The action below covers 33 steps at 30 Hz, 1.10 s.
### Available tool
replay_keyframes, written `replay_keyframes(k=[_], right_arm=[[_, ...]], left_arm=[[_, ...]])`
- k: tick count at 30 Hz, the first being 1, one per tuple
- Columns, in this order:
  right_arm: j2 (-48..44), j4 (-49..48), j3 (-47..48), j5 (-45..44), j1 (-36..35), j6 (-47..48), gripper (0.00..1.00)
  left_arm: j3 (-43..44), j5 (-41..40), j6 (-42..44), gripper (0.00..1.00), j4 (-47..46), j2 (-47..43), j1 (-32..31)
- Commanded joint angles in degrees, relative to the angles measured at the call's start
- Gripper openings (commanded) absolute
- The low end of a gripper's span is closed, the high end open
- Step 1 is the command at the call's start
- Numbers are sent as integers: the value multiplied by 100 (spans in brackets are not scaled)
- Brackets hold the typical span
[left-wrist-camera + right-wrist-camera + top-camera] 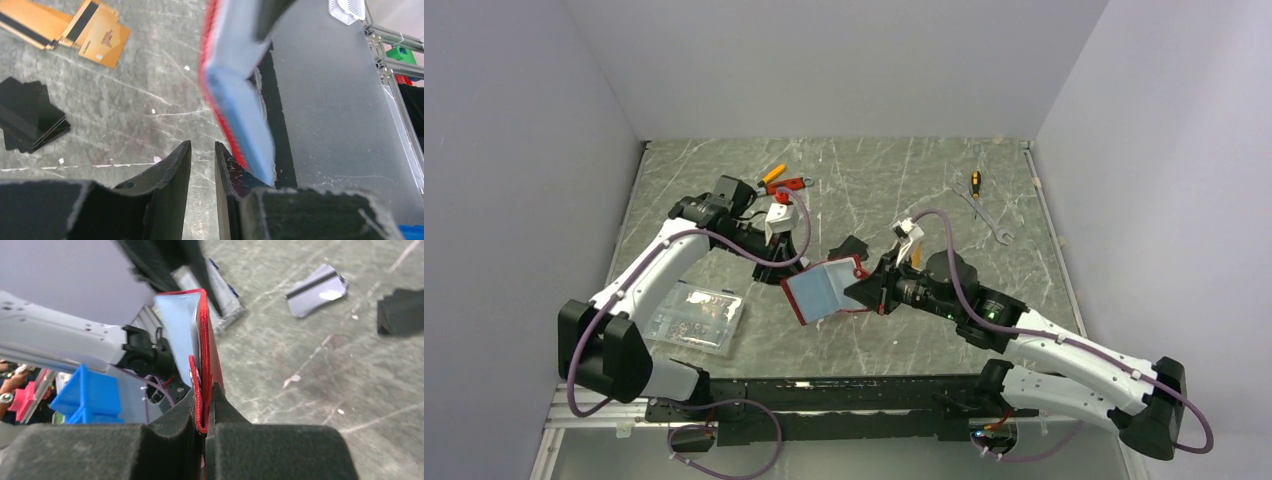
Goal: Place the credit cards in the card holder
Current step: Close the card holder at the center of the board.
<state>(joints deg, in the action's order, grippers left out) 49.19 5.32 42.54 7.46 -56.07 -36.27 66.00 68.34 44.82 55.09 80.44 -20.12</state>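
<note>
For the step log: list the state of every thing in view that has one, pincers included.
card holder: open, blue lining showing, held off the table.
right pincer: shut on the card holder's red edge.
left pincer: narrow gap, nothing between its fingers.
orange cards: outside the holder, overlapping, flat on the table.
silver card: lying on the table, dark stripe up.
black stack: lying flat on the table.

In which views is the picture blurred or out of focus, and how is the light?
Top external: even light, sharp, only soft shadows. Left wrist: the card holder is smeared, the orange cards are fairly sharp. Right wrist: its red edge is sharp, the background at left blurred.
</note>
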Motion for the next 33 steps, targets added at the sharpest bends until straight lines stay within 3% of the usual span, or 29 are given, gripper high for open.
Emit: replay_keyframes(k=[1, 11, 16, 19, 21, 26, 29, 33], right_arm=[[4, -995, -432, -527, 58, -353, 0], [744, -1949, -899, -77, 118, -790, 0], [1335, -2646, -1280, 321, 267, -1173, 0], [1727, -3117, -1562, 575, 403, -1431, 0], [1956, -3330, -1754, 666, 486, -1565, 0], [2407, -3776, -2237, 848, 680, -1793, 0], [2631, -4148, -2570, 884, 761, -1950, 0], [2907, -4460, -2974, 812, 883, -2094, 0]], left_arm=[[204, 667, 886, 30, 1003, -305, 19], [271, 661, 1177, 30, 1216, 49, -304], [138, 430, 792, 30, 748, 176, -440], [-142, -148, 76, 29, -180, 243, -689], [-292, -1056, -408, 29, -836, 381, -1016], [-268, -2338, -507, 28, -1390, 1266, -1493], [-156, -2729, -541, 27, -1474, 1666, -1621], [-25, -2664, -588, 26, -1422, 1680, -1682]])
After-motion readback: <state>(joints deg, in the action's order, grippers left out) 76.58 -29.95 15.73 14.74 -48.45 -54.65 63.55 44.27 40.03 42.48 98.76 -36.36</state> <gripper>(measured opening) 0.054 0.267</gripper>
